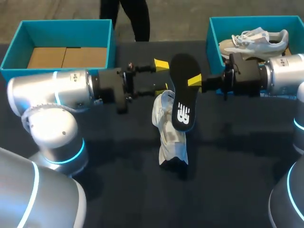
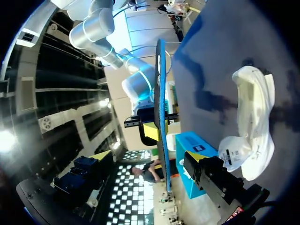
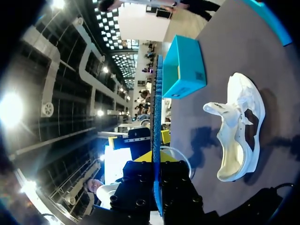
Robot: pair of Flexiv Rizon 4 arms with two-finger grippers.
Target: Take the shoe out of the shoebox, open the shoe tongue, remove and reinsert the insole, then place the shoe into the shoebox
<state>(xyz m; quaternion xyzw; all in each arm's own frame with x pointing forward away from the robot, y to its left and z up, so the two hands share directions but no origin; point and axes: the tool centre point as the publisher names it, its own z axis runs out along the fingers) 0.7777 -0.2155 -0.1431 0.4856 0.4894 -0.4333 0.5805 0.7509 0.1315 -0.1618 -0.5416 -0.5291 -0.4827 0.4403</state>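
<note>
1. Clearly, the right gripper (image 1: 193, 81) clamped the thin black foam insole (image 1: 183, 92) above the dark desk's (image 1: 118, 159) middle.
2. The left gripper (image 1: 162, 76) gaped beside it.
3. Light, floppy; probably best pinched edgewise.

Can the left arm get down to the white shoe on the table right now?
Probably yes. The left gripper is open and empty, hovering above the shoe with nothing between them. The insole, held by the right gripper, hangs close beside it and may crowd the way down.

Silver arms (image 1: 47, 90), cyan rings (image 1: 78, 149), black yellow-tipped grippers (image 1: 160, 76)
</note>
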